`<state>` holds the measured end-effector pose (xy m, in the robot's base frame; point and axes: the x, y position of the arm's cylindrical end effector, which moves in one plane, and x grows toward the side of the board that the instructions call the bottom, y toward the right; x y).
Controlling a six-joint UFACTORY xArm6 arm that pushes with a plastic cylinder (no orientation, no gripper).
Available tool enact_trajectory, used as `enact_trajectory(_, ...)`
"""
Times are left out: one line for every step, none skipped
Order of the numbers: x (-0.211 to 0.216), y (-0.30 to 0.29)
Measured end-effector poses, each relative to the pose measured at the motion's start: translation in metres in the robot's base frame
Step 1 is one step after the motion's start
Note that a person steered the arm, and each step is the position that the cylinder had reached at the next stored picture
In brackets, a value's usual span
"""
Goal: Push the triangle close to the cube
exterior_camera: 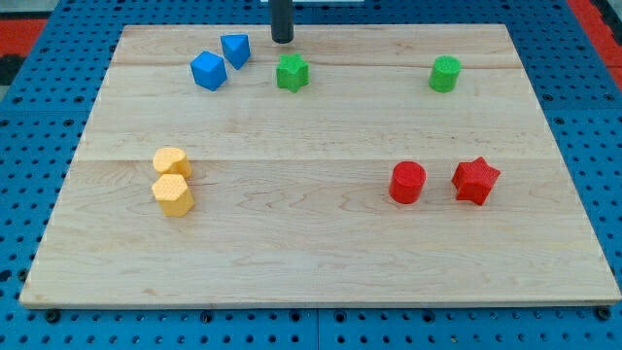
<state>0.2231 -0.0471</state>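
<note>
Yellow blocks (173, 183) sit at eight o'clock on the pale wooden board (321, 253) over blue pegboard (39, 97). My tip (282, 40), jawless, stands at twelve o'clock near the blue triangle (235, 49) and blue cube (208, 71); the rod's top is cut off.

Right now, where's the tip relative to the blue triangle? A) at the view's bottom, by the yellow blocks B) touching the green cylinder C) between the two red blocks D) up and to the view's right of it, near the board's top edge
D: my tip sits just up and to the view's right of the blue triangle, apart from it, with the blue cube on the triangle's other side.
</note>
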Motion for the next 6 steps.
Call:
enact_trajectory(0.002, -0.006)
enact_trajectory(0.012, -0.016)
enact_trajectory(0.015, -0.030)
enact_trajectory(0.015, -0.055)
enact_trajectory(0.015, -0.077)
enact_trajectory(0.015, -0.078)
